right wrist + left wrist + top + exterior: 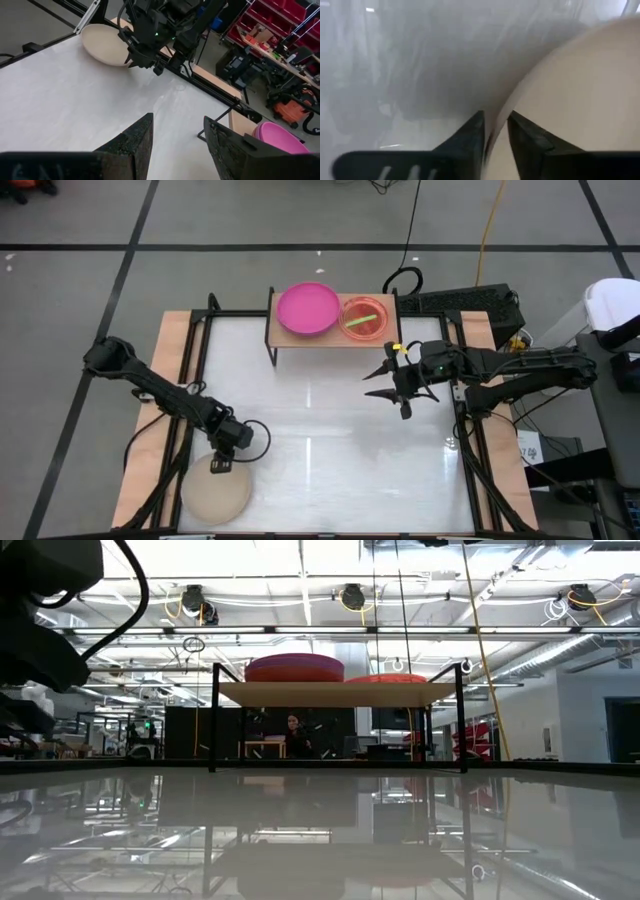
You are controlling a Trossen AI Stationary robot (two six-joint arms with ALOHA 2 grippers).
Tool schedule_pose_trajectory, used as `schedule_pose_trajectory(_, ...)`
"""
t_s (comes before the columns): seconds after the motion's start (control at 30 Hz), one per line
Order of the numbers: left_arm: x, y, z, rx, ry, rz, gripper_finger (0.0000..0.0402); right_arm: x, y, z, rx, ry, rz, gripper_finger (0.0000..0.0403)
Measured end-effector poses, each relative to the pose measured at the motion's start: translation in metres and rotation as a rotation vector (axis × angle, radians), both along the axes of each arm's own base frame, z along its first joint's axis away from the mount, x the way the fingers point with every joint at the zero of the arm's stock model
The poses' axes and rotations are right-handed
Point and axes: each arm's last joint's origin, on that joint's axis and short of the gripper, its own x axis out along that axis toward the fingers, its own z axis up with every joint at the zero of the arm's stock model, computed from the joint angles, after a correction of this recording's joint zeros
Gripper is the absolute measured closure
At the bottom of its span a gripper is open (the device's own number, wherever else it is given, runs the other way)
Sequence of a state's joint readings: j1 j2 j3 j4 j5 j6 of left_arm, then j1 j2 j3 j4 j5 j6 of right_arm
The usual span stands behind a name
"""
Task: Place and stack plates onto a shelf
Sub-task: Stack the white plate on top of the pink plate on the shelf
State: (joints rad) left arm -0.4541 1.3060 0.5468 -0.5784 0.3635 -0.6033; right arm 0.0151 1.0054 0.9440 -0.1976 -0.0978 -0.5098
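White worktop (330, 430) seen from above: the wooden shelf (278, 328) at its far edge carries a magenta plate (308, 309) beside an orange-pink stack (364, 319). The right gripper (385, 383) hovers near the shelf, fingers spread and empty. Low view: both stacks sit on the shelf. Left wrist view: the left gripper (495, 131) pinches the beige plate (580, 90) by its rim at the near left corner.

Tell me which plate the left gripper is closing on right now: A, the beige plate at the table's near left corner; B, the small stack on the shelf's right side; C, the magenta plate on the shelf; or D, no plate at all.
A: the left gripper sits at the edge of the beige plate, and the left wrist view shows its fingers straddling that plate's rim.
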Motion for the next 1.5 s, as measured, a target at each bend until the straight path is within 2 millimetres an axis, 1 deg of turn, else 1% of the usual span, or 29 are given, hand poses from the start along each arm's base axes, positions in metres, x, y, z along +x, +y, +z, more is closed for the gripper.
schedule_pose_trajectory(0.17, 0.002, 0.001, 0.001, -0.032, -0.008, 0.001, 0.0385, 0.0, 0.0, 0.001, -0.001, -0.009, 0.0, 0.0247)
schedule_pose_trajectory(0.3, 0.007, 0.004, 0.004, -0.054, -0.045, 0.029, 0.039, 0.0, 0.0, 0.001, -0.002, -0.011, 0.001, 0.0247)
schedule_pose_trajectory(0.37, 0.012, 0.006, 0.01, -0.06, -0.08, 0.054, 0.0391, 0.0, 0.0, 0.001, -0.006, -0.012, 0.002, 0.0247)
schedule_pose_trajectory(0.5, 0.026, 0.015, 0.035, -0.04, -0.21, 0.127, 0.0392, 0.0, 0.0, 0.001, -0.049, -0.017, 0.006, 0.0247)
schedule_pose_trajectory(0.67, 0.043, 0.035, 0.079, 0.083, -0.482, 0.161, 0.0392, 0.001, -0.001, 0.005, -0.058, -0.05, -0.033, 0.0247)
schedule_pose_trajectory(0.73, 0.046, 0.048, 0.099, 0.216, -0.608, 0.184, 0.0392, -0.001, -0.001, 0.008, -0.061, -0.076, -0.032, 0.0247)
schedule_pose_trajectory(0.83, 0.049, 0.07, 0.13, 0.46, -0.759, 0.322, 0.039, -0.009, -0.002, 0.015, -0.068, -0.118, -0.031, 0.0247)
schedule_pose_trajectory(0.93, 0.051, 0.094, 0.164, 0.645, -0.921, 0.44, 0.0385, -0.019, -0.002, 0.023, -0.066, -0.162, -0.033, 0.0247)
schedule_pose_trajectory(1.07, 0.054, 0.129, 0.203, 0.78, -1.124, 0.575, 0.0383, -0.033, -0.002, 0.033, -0.06, -0.216, -0.035, 0.0247)
schedule_pose_trajectory(1.17, 0.054, 0.158, 0.221, 0.864, -1.227, 0.691, 0.0381, -0.04, -0.002, 0.037, -0.045, -0.242, -0.039, 0.0247)
schedule_pose_trajectory(1.2, 0.053, 0.167, 0.225, 0.885, -1.242, 0.731, 0.0381, -0.042, -0.002, 0.039, -0.034, -0.249, -0.042, 0.0247)
schedule_pose_trajectory(1.3, 0.052, 0.197, 0.223, 0.884, -1.223, 0.844, 0.038, -0.044, -0.002, 0.04, -0.015, -0.256, -0.046, 0.0247)
schedule_pose_trajectory(1.37, 0.052, 0.216, 0.217, 0.809, -1.207, 0.923, 0.038, -0.044, -0.002, 0.04, -0.007, -0.253, -0.047, 0.0247)
schedule_pose_trajectory(1.5, 0.054, 0.248, 0.199, 0.602, -1.153, 1.047, 0.0379, -0.044, -0.002, 0.039, -0.006, -0.247, -0.048, 0.0247)
